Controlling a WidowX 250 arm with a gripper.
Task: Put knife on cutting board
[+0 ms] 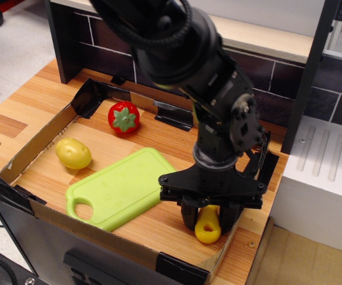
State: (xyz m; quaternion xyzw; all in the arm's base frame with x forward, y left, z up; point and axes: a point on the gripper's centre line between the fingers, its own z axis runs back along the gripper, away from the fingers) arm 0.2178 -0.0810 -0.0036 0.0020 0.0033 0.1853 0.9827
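your gripper point(208, 218) sits low at the tray's front right corner, fingers drawn in against the knife point(208, 225), gripping its rounded yellow handle. you see only that handle, glossy with a hole through it; the blade is hidden under the gripper. the knife is just right of the light-green cutting board point(120, 187), not on it.

The white blade of the knife point(208, 225) is being hidden by the gripper point(209, 218), only the yellow handle being shown at 6 o'clock below it. The arm is being cut off at 12 o'clock.
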